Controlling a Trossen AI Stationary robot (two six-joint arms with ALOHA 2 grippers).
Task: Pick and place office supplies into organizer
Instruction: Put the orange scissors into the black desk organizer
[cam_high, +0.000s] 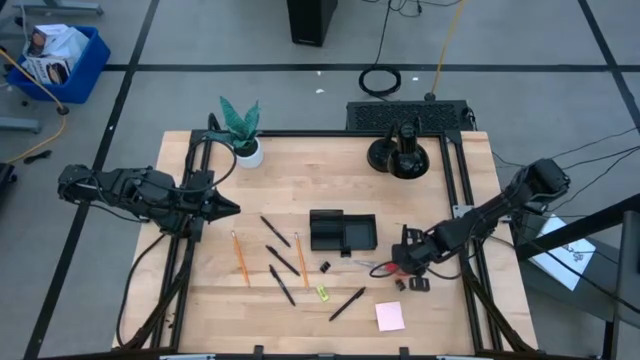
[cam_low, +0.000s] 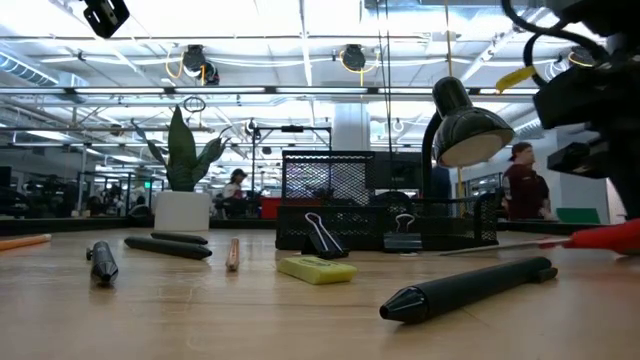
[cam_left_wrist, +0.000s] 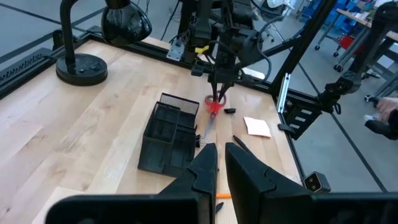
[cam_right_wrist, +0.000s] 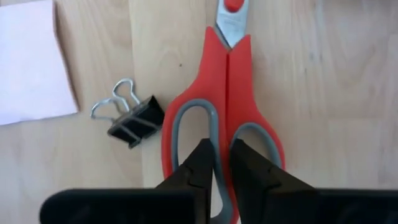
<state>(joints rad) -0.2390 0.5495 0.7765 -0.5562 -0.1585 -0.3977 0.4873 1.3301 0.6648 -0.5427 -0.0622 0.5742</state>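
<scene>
The red-handled scissors (cam_right_wrist: 239, 68) lie right of the black organizer (cam_high: 342, 232), blades pointing toward it. My right gripper (cam_right_wrist: 222, 155) stands over their handle and is shut on it. Pencils (cam_high: 240, 258), pens (cam_high: 283, 260), a yellow-green piece (cam_high: 322, 293) and a black clip (cam_high: 325, 267) lie on the wood left of and in front of the organizer. Another clip (cam_right_wrist: 132, 118) and the pink pad (cam_high: 390, 316) lie near the scissors. My left gripper (cam_high: 232, 208) hovers shut at the table's left, holding nothing. My right gripper pinches the scissors' handle at the two red bars (cam_right_wrist: 225, 124) where the finger loops meet. One finger (cam_right_wrist: 198, 165) is in each loop. The fingers come from above, slanting steeply down, in line with the blades. Whether the blade tip rests on the table I cannot tell.
A green plant in a white pot (cam_high: 242, 140) stands at the far left, and a black desk lamp on a round base (cam_high: 400, 155) at the far right. Black frame rails (cam_high: 462, 200) run along both sides of the table.
</scene>
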